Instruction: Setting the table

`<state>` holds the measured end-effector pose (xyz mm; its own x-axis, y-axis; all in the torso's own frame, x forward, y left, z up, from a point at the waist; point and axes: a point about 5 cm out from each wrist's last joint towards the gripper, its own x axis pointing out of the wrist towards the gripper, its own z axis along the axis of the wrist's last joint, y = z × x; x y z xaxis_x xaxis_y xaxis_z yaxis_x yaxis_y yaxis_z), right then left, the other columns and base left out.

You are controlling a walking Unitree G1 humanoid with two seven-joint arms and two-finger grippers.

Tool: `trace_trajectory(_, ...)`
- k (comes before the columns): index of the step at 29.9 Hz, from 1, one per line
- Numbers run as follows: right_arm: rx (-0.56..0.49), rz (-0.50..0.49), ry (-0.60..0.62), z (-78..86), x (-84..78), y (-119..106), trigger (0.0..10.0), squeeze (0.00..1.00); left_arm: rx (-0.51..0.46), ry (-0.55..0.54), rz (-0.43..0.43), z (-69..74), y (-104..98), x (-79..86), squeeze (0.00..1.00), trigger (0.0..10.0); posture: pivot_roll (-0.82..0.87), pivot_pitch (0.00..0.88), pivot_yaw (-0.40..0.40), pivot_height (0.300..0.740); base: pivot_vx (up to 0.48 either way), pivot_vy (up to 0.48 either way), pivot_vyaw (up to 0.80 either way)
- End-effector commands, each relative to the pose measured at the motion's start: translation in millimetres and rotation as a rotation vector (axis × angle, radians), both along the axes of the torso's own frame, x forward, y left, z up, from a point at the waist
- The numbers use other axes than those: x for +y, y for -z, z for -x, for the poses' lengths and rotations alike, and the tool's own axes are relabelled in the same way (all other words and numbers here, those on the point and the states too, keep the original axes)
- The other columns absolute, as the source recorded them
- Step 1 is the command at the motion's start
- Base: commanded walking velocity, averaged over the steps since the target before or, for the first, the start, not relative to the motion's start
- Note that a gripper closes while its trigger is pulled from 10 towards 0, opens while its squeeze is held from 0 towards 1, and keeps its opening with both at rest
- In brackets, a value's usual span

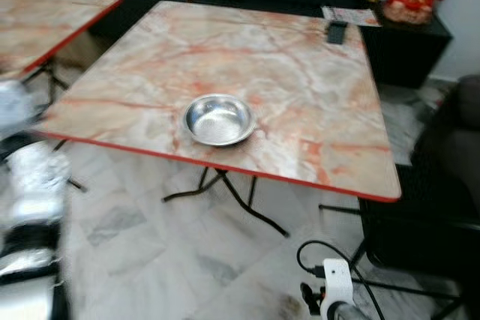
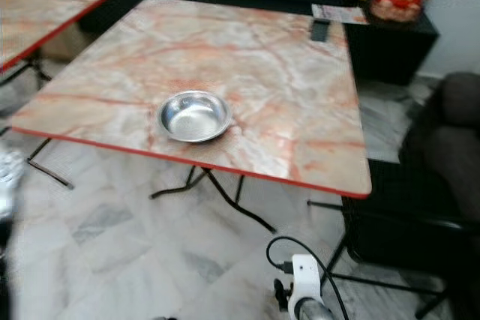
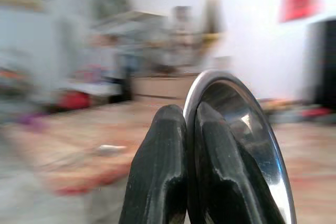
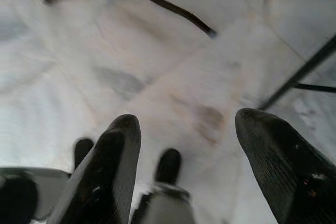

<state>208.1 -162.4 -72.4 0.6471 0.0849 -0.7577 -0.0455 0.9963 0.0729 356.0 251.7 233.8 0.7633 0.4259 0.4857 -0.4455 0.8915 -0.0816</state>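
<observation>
The left gripper [image 3: 184, 182] pinches the rim of a steel bowl [image 3: 247, 129] between closed fingers; a steel bowl [image 1: 218, 119] sits near the front edge of the marble-patterned table [image 1: 300, 95]; the right gripper [image 4: 194, 166] hangs over the floor [image 4: 157, 66], fingers spread

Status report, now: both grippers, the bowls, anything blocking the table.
Left gripper shut on a steel dish. Right gripper open, low over floor. Steel bowl sits near table's front edge. Nothing blocking.
</observation>
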Motion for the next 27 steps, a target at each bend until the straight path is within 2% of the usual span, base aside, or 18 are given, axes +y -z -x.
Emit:
trace_trajectory(1,0.018,0.011,0.019,6.0,-7.4,2.9,10.0,0.00,0.018,0.242,0.206,-10.0,4.0,-29.4,0.00,10.0,0.06,0.089,-0.055,0.740,0.000,0.000,0.00)
trace_trajectory(2,0.018,0.012,0.020,5.9,-7.4,2.8,10.0,0.00,0.031,0.317,0.244,-12.5,6.2,-40.6,0.00,10.0,0.06,0.087,-0.055,0.740,0.000,0.000,0.00)
trace_trajectory(4,0.012,0.011,0.023,5.0,-7.7,2.2,10.0,0.00,0.039,0.353,0.249,-14.6,8.7,-52.5,0.00,10.0,0.06,0.088,-0.056,0.740,0.000,0.000,0.00)
trace_trajectory(8,0.008,0.013,0.029,3.8,-9.4,1.4,10.0,0.00,0.049,0.485,0.451,-20.4,22.4,-73.9,0.00,10.0,0.06,0.090,-0.057,0.740,0.000,0.000,0.00)
trace_trajectory(9,0.008,0.013,0.029,3.8,-9.4,1.4,10.0,0.00,0.049,0.485,0.451,-20.4,22.4,-73.9,0.00,10.0,0.06,0.090,-0.057,0.740,0.000,0.000,0.00)
trace_trajectory(14,0.013,0.016,0.027,5.4,-9.8,2.3,10.0,0.00,0.051,0.562,0.582,-20.0,31.3,-86.7,0.00,10.0,0.07,0.089,-0.058,0.740,0.000,0.000,0.00)
trace_trajectory(22,0.004,-0.002,0.038,3.8,-6.3,1.6,10.0,0.00,0.085,0.592,0.567,-19.1,38.0,-93.1,0.00,10.0,0.06,0.094,-0.051,0.740,0.000,0.000,0.00)
trace_trajectory(27,0.004,0.002,0.033,4.9,-6.0,2.1,10.0,0.00,0.075,0.599,0.543,-19.7,32.4,-90.4,0.00,10.0,0.06,0.100,-0.048,0.740,0.324,0.000,0.00)
